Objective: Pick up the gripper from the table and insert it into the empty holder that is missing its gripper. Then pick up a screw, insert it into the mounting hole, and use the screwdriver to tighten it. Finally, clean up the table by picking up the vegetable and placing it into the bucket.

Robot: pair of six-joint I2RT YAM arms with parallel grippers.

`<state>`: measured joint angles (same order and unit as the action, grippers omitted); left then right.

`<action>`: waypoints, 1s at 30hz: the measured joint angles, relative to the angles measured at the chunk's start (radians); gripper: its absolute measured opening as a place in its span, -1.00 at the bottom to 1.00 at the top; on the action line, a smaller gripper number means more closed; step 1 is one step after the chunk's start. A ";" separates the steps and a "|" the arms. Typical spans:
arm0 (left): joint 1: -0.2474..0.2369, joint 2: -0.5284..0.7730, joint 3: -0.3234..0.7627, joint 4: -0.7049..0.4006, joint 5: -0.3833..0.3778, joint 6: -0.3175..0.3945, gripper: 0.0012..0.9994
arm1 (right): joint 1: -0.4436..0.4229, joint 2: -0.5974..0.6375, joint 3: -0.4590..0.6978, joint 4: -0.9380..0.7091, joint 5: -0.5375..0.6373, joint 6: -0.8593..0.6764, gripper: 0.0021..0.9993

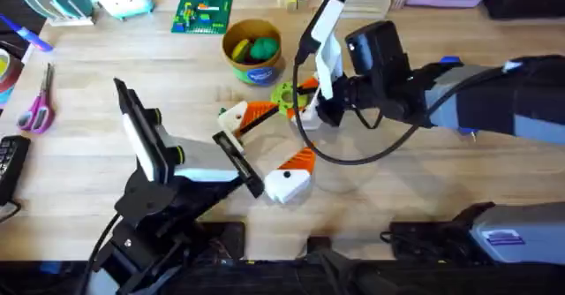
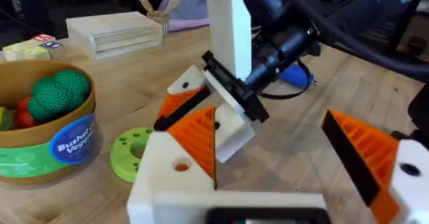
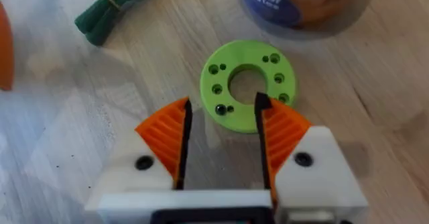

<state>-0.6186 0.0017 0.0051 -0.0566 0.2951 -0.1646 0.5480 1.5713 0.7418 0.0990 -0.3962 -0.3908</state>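
My right gripper (image 3: 221,133) is open, its orange ribbed pads hanging just above a green round disc (image 3: 248,83) with holes; one hole holds a small dark shiny screw (image 3: 220,108). In the overhead view this gripper (image 1: 309,101) sits mid-table beside the bucket (image 1: 252,49). The vegetable (image 3: 110,6), thin and dark green, lies on the wood beyond the disc. My left gripper (image 2: 288,163) is open wide, and the right gripper's white wedges are just past one of its fingers. A blue tool, the screwdriver (image 2: 295,75), lies behind the right arm. I cannot pick out the loose gripper or the holder.
The tan bucket (image 2: 40,130) holds toy vegetables. A black cable (image 1: 353,154) loops over the table under the right arm. Pink scissors (image 1: 37,109) lie at the left. A green brick plate (image 1: 203,12) and a wooden box (image 2: 114,33) stand at the back.
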 joint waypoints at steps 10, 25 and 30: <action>0.000 0.000 0.000 0.000 0.000 0.000 0.98 | 0.002 0.028 0.001 0.022 0.007 -0.003 -0.06; 0.000 0.000 0.000 0.000 0.000 0.000 0.98 | 0.002 0.070 0.010 0.036 0.007 -0.007 -0.57; 0.000 0.000 0.000 0.000 0.000 0.000 0.98 | 0.002 0.070 0.010 0.044 0.008 -0.007 -0.99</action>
<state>-0.6186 0.0017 0.0051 -0.0566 0.2947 -0.1646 0.5499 1.6417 0.7521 0.1429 -0.3885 -0.3977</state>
